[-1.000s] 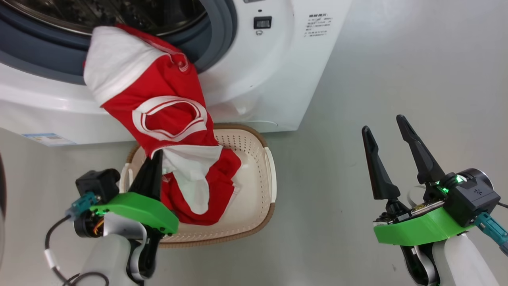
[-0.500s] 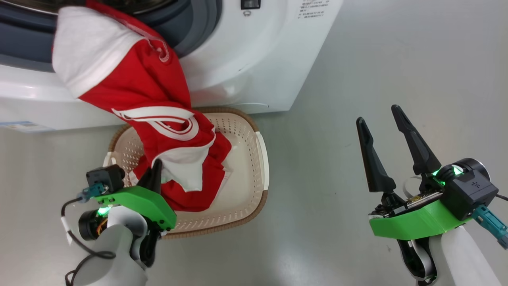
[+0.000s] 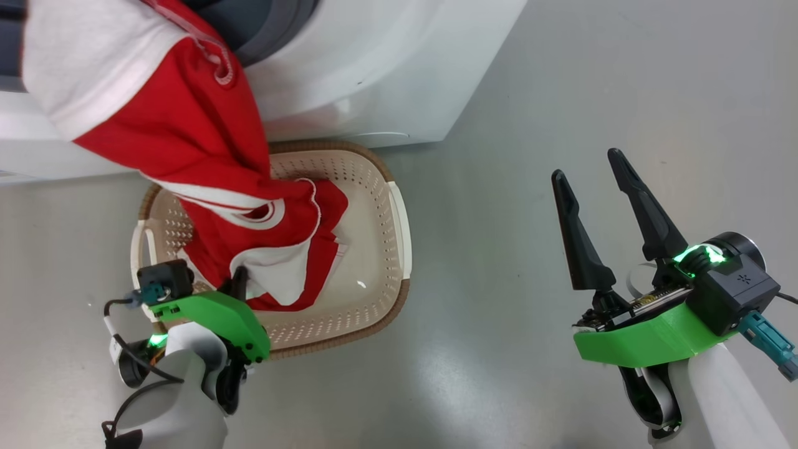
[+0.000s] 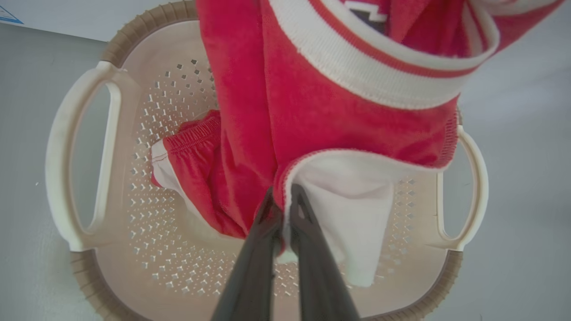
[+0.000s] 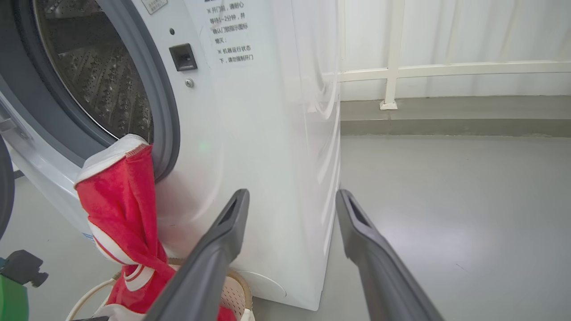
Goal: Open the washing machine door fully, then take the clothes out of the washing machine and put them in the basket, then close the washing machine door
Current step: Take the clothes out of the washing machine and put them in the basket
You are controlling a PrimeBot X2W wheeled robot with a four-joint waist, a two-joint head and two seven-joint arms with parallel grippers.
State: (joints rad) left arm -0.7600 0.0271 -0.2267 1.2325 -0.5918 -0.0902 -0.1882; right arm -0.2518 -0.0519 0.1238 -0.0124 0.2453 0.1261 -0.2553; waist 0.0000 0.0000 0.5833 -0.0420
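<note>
My left gripper [image 4: 283, 192] is pinched on a white hem of the clothes [image 3: 206, 143]. They stretch long, the far end at the washing machine [image 3: 374, 62] mouth and the near end in the basket [image 3: 380, 187]. My right gripper [image 3: 589, 168] is spread wide, empty, well right.

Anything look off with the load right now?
The clothes are only partly in the basket: one end lies inside, pinched by the left gripper, while the other end hangs out of the washing machine.
</note>
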